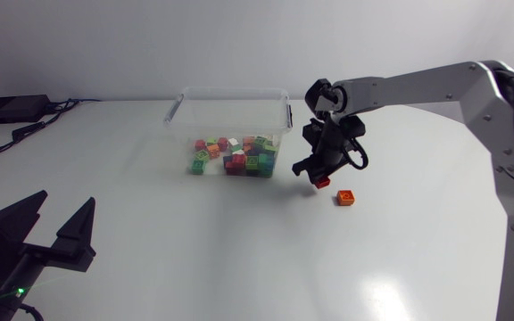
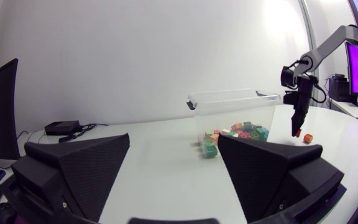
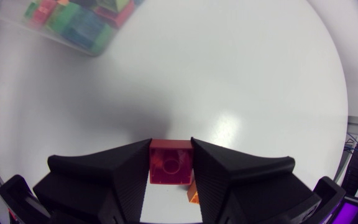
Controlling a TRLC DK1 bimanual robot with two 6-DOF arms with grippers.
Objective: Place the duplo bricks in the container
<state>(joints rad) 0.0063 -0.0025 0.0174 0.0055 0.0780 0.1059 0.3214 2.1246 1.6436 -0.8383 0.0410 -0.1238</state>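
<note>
My right gripper (image 1: 321, 181) hangs just above the table to the right of the clear container (image 1: 228, 105), shut on a red duplo brick (image 3: 171, 162) that both fingers press from its two sides. The same red brick (image 1: 322, 183) shows at the fingertips in the head view. An orange brick (image 1: 345, 198) lies on the table just right of it; its corner (image 3: 192, 193) peeks out under the fingers. The container holds several coloured bricks (image 1: 236, 157). My left gripper (image 2: 174, 163) rests open and empty at the near left of the table (image 1: 57, 234).
A black box with cables (image 1: 12, 109) sits at the table's far left corner. White tabletop (image 1: 239, 250) spreads in front of the container and between the two arms.
</note>
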